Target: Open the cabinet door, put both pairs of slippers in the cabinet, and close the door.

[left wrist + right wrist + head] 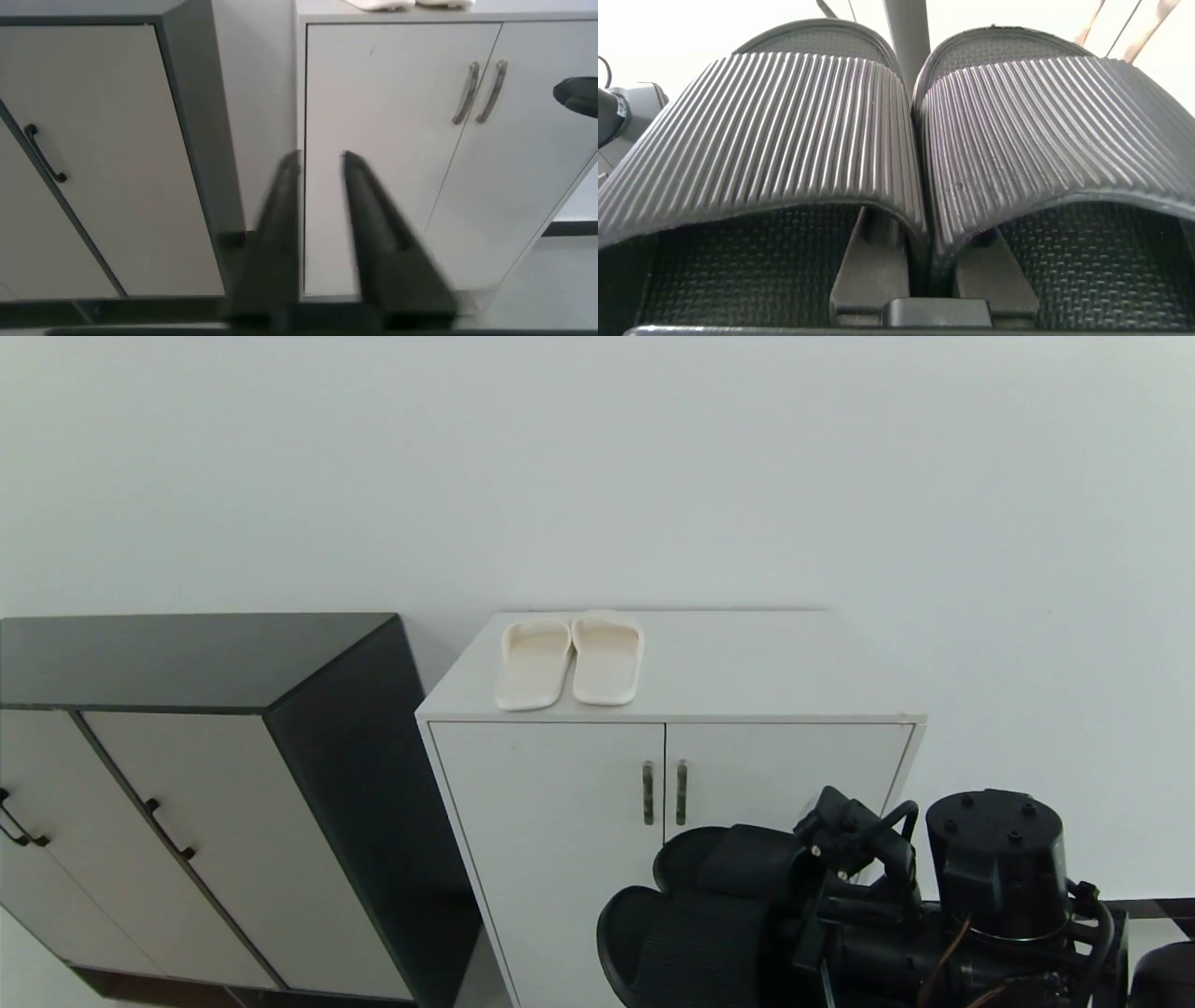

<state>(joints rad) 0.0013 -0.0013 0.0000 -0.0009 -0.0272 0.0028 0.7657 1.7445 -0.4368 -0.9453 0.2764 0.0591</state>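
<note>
While both doors of the white cabinet (551, 821) are shut, the right pincer (920, 233) grips the black slippers (709, 887)
Its fingers pinch the pair's inner edges together, holding the two side by side in front of the doors, just below the paired handles (663, 793); the cream slippers (569, 663) lie side by side on the cabinet top, toward its left end; the left pincer (320, 163) faces the white cabinet's left edge, beside the dark cabinet (345, 756), its fingers narrowly apart with nothing between them

Shut cabinet doors (551, 840) across the opening (black cabinet (359, 765) just beside)
</note>
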